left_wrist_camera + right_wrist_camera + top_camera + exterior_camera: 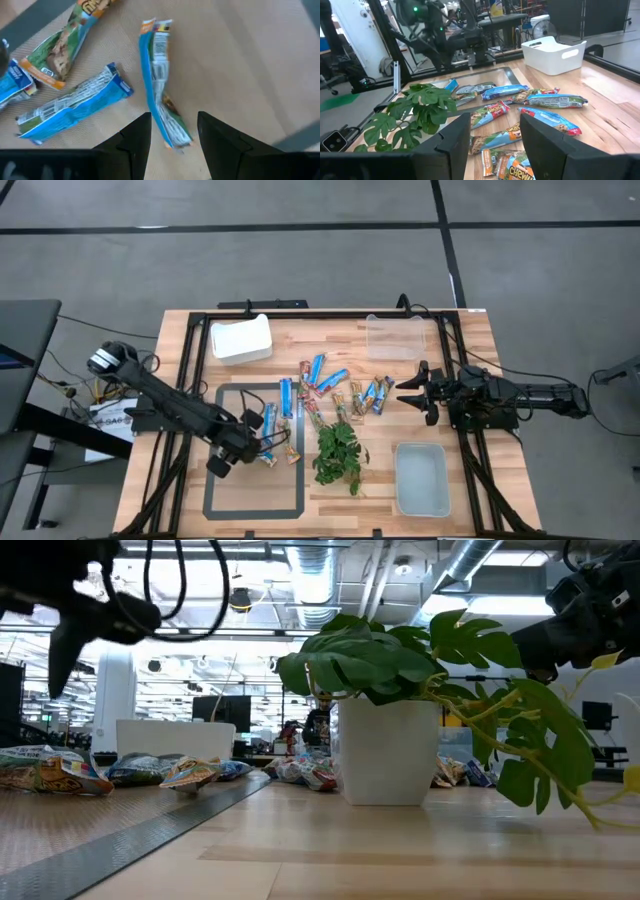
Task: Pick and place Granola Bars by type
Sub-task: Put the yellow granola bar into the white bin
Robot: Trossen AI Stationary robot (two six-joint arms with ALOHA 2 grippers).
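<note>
- Leafy plant sprig [338, 452] lies at the table's centre, nearest the low camera.
- Granola Bars [325, 388] are scattered just behind and to the left of the sprig.
- Left gripper [172, 131] hovers left of the sprig, fingers apart, above one blue-wrapped bar [161, 85].
- Right gripper [410, 393] waits right of the sprig, fingers apart, holding nothing.

Granola Bars [45, 769] lie scattered behind a white pot [388, 752].
</note>
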